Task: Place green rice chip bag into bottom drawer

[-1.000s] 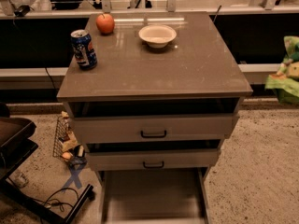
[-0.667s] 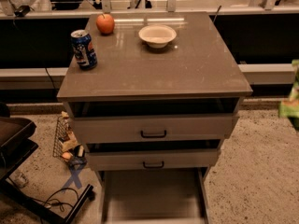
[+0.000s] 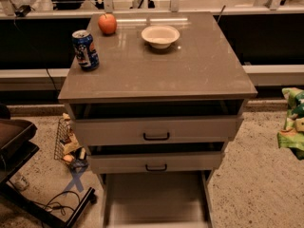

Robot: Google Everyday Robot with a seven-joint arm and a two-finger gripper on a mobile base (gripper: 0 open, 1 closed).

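Observation:
The green rice chip bag (image 3: 292, 123), crinkled green foil with a pale yellow patch, hangs at the right edge of the camera view. It is above the floor, beside the cabinet at the height of the upper drawers. The gripper is not in view; whatever holds the bag is hidden beyond the right edge. The bottom drawer (image 3: 156, 198) is pulled out at the cabinet's foot, and its flat grey-beige floor shows nothing in it. The bag is to the right of this drawer and higher than it.
On the cabinet top (image 3: 190, 75) stand a blue soda can (image 3: 85, 50), a red apple (image 3: 108, 23) and a white bowl (image 3: 160, 35). Two upper drawers with black handles (image 3: 156, 136) stand slightly ajar. A wire basket (image 3: 66, 144) and a black stand (image 3: 28, 175) with cables are on the left floor.
The green bag has moved downward along the right edge. It slid almost out of view, then came back further in and lower. Nothing on the cabinet has moved.

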